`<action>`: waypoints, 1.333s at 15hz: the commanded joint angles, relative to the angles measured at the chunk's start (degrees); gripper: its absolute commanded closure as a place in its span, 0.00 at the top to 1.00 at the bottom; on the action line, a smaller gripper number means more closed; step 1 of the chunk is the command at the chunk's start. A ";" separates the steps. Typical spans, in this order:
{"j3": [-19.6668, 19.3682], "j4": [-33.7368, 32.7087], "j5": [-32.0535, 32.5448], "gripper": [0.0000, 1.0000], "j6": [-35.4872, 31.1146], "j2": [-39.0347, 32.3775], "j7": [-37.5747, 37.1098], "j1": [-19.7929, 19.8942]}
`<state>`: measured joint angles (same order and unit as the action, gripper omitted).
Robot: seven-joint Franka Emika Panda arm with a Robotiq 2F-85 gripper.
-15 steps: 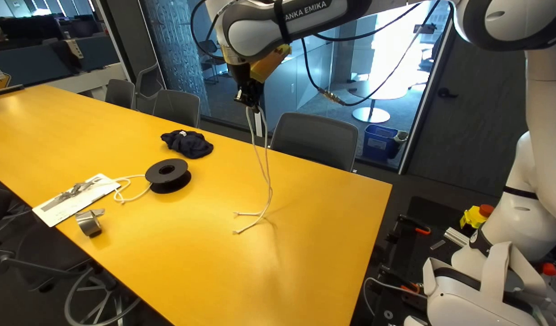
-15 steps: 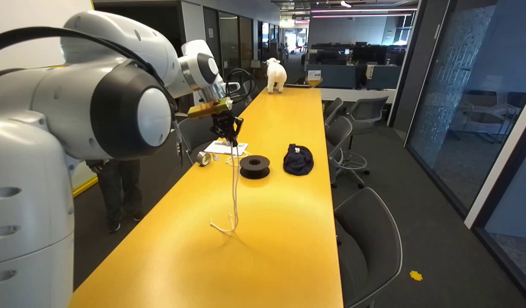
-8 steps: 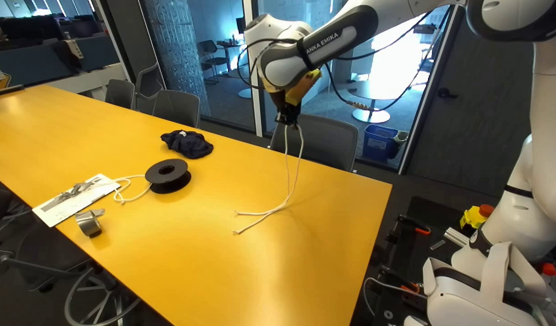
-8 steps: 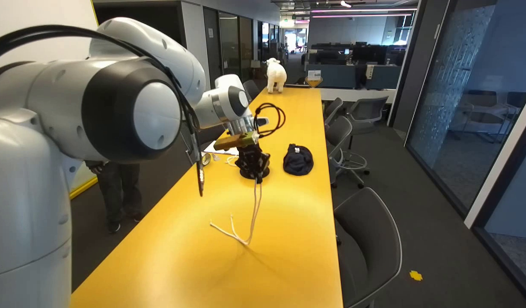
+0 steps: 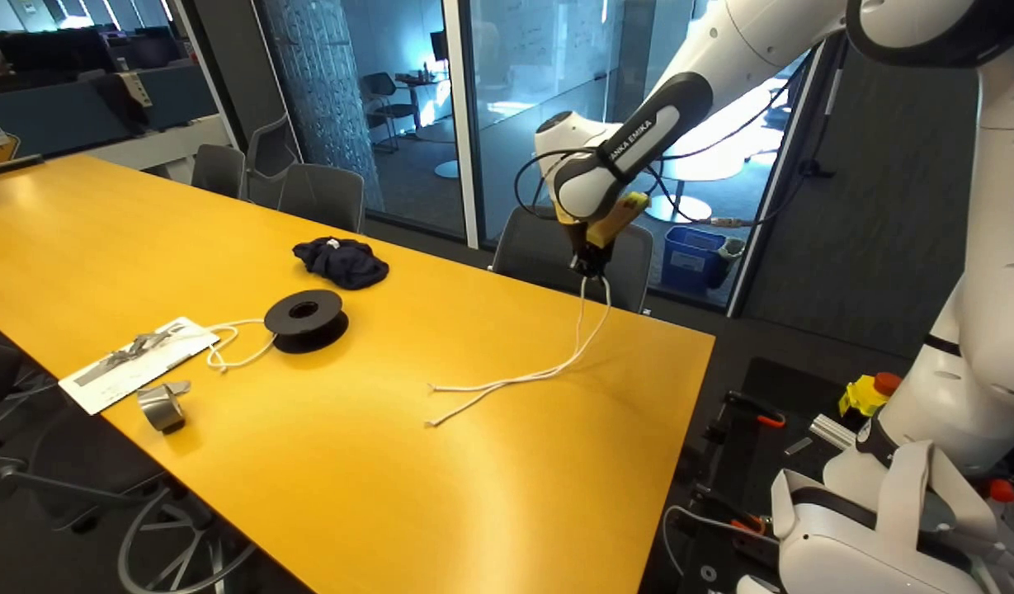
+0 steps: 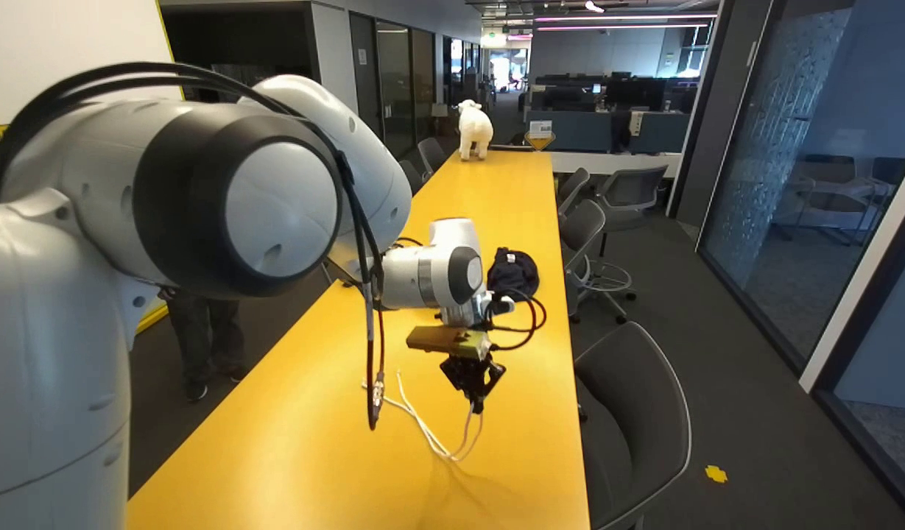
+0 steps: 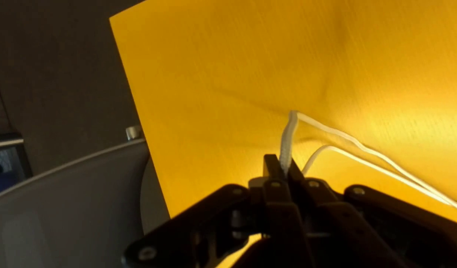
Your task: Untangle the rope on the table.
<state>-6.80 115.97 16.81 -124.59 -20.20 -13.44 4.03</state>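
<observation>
A white rope hangs doubled from my gripper; its two strands run down onto the yellow table. The strands meet or cross on the table, then part into two loose ends. The rope and gripper also show in an exterior view, the gripper low above the table. In the wrist view my gripper is shut on the rope. One strand comes out between the fingertips and the other shows just behind the right finger. The pinched part is hidden between the fingers.
A black spool with white cord lies beyond the rope ends, near a white sheet and a tape roll. A dark cloth lies near the far edge. A chair stands at the table edge beside the gripper.
The gripper has moved lower and back toward the robot's base, holding the rope. More rope now lies along the table; the loose ends have stayed in place.
</observation>
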 commanded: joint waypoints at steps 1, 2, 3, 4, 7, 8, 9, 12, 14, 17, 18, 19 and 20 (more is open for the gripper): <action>-0.90 7.01 -5.32 0.05 -7.71 0.45 2.25 2.92; -1.02 8.44 -6.99 0.05 -9.55 -0.21 3.11 3.81; -1.09 9.48 -8.44 0.05 -10.91 -0.76 4.00 4.55; -1.02 10.43 -10.25 0.05 -12.25 -1.59 5.24 5.49; -0.58 11.94 -15.38 0.05 -14.63 -3.72 8.94 7.73; -0.43 12.23 -16.94 0.05 -15.18 -4.39 10.19 8.38; -0.31 12.39 -18.38 0.05 -15.55 -4.99 11.27 8.92; -0.09 12.63 -21.60 0.05 -16.15 -6.28 13.82 10.12; -0.08 12.53 -22.95 0.05 -16.17 -6.84 14.80 10.57; -0.69 12.49 -23.64 0.30 -15.77 -6.97 13.90 10.29; -1.10 12.60 -23.35 0.32 -15.73 -6.75 13.15 9.93; -1.42 12.71 -23.09 0.37 -15.72 -6.57 12.59 9.70; -1.75 12.86 -22.83 0.44 -15.75 -6.36 11.89 9.45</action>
<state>-7.73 127.95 -5.47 -139.33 -27.64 -0.43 14.11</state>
